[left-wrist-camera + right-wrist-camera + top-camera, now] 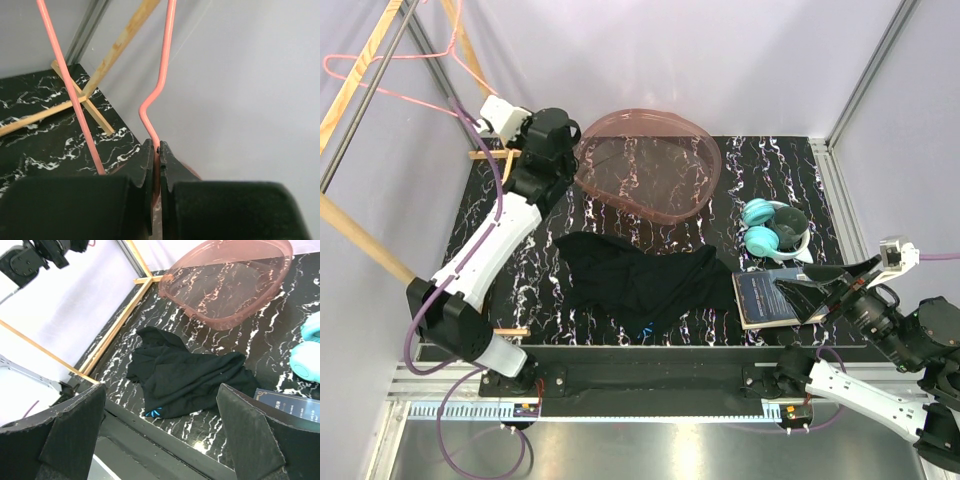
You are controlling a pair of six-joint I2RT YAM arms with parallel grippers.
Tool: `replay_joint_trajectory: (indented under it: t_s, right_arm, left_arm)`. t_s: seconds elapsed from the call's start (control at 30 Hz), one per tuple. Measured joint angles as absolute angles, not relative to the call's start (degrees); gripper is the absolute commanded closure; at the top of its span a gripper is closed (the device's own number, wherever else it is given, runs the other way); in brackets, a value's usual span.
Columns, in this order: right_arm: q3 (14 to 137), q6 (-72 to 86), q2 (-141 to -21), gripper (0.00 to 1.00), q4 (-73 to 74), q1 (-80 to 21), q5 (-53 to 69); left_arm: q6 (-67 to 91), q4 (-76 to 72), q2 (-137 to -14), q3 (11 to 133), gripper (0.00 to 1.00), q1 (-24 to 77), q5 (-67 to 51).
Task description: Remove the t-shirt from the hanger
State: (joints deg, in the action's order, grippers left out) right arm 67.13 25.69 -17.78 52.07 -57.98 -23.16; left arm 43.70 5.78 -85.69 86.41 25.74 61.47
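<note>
The shirt point(640, 280) is judged already off the hanger point(165, 50); it is seen crumpled on the bench point(760, 160), below and ahead of the right end effector point(161, 386), whose fingers are spread and hold nothing. The bare hanger wire is pinched in the left end effector point(155, 145) and rises beyond its tips; only setting it aside seems left.

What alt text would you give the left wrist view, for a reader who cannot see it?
The left claw is shut on a pink wire hanger, whose thin wire rises from the grip and bends upward. Behind it, wooden frame bars cross on a black marbled table, before a plain grey wall.
</note>
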Motion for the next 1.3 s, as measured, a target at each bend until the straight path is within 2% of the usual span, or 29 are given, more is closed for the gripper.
replay_joint_trajectory:
  t_s: [0.43, 1.3]
  right_arm:
    - [67.1, 24.6, -17.8, 0.0, 53.1, -58.0, -25.1]
    - [67.6, 24.2, -17.8, 0.0, 54.0, -58.0, -27.4]
  left_arm:
    - [57.8, 11.7, -92.9, 93.9, 1.0, 22.1, 57.6]
    - [56.1, 12.4, -97.8, 101.2, 1.0, 19.5, 57.4]
